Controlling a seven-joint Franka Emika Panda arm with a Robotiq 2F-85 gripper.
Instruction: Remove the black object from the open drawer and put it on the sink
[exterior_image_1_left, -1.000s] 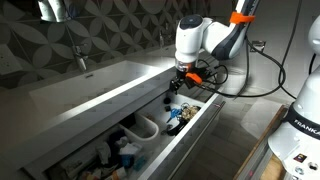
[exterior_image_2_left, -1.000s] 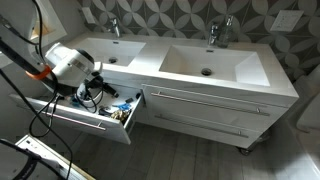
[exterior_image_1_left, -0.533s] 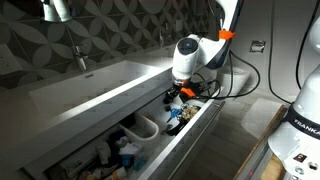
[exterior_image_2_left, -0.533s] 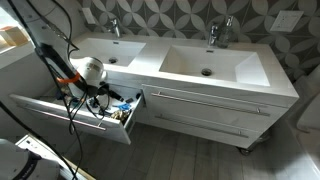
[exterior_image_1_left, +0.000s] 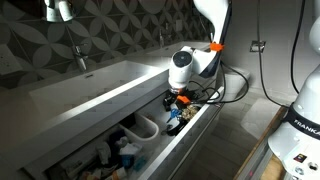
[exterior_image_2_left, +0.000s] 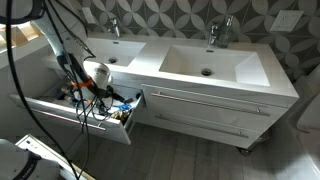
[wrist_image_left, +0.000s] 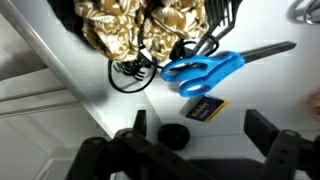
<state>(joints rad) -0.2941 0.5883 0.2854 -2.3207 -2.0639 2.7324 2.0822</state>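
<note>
Gripper (wrist_image_left: 200, 128): jaws spread as wide as they go, nothing held, low over floor of open drawer (wrist_image_left: 272, 90). Black object (wrist_image_left: 173, 136) on drawer floor between jaws, nearer finger at 9 o'clock; no contact visible. From black object: blue-yellow card (wrist_image_left: 205, 108) at 1 o'clock, blue scissors (wrist_image_left: 205, 70) at 12, black cable loop (wrist_image_left: 130, 76) at 10, crumpled gold foil (wrist_image_left: 125, 25) at 11. In exterior view, sink (exterior_image_2_left: 215, 60) above drawer.
</note>
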